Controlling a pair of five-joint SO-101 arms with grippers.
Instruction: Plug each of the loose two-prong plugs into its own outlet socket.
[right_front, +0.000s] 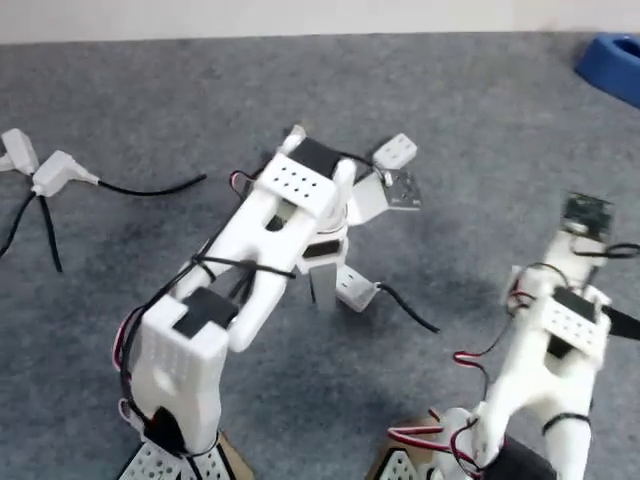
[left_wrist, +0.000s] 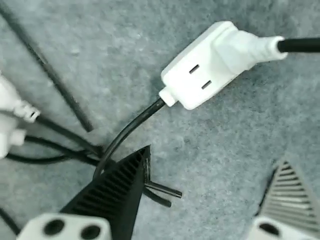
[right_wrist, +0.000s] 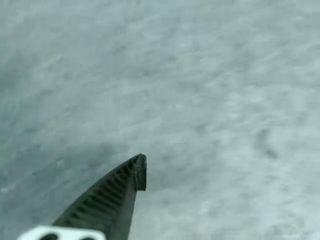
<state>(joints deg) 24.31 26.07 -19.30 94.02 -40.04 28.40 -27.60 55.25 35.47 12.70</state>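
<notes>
Plugs of white plastic (right_front: 58, 172), two of them on thin black cables, lie loose at the far left edge of a grey carpet-covered table (right_front: 480, 120), well apart from both arms. Largest in the high view is the white plastic left arm (right_front: 250, 250), stretched from the near edge toward the middle of the table with its wrist bent downward. The white plastic right arm (right_front: 555, 330) stands at the near right, folded upright, with red and black wires along it. A blue plastic object (right_front: 612, 62) is cut off by the far right corner.

Just beside the left arm's tip lies a white rectangular outlet socket block (left_wrist: 200, 75). In the left wrist view its face shows two narrow slots, both vacant, and a black cable (left_wrist: 127, 135) runs from its end past the black fingertip. The left gripper (left_wrist: 215, 157) hangs near this socket, released, its black finger (left_wrist: 117, 192) and grey ribbed finger (left_wrist: 287, 192) spread wide over the carpet.

A small white connector piece (right_front: 396, 150) rests on the carpet beyond the left arm. The right gripper (right_wrist: 137, 172) hovers above bare carpet; it is wide open.
</notes>
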